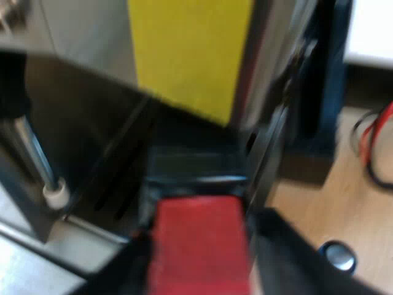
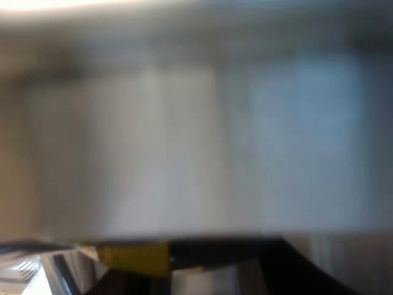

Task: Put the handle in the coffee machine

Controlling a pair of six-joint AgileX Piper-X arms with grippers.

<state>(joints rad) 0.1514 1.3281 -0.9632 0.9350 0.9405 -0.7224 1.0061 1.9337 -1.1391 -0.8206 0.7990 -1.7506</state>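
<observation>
Close in at the espresso machine (image 1: 80, 123) now, and the left gripper (image 1: 199, 273) has the handle (image 1: 198, 239) by its red end. One black finger sits on each side, the two fingers (image 1: 298, 261) pinching it between them. There is one handle, and its long axis runs straight from the gripper in toward the machine's front. The red end points away from the machine, and the dark part of the shaft reaches in under the one yellow panel (image 1: 187, 55). Any lettering on that panel cannot be read. One steam wand (image 1: 34, 157) with a white tip hangs near the handle at the machine's front. On the wooden table (image 1: 307, 209) near the machine lies one small round object (image 1: 338, 255). Over in the right wrist view, the right gripper (image 2: 270, 267) is a dark shape against a pale surface, with one yellow patch (image 2: 135, 257) just beside it. Whether it is spread or closed cannot be told.
</observation>
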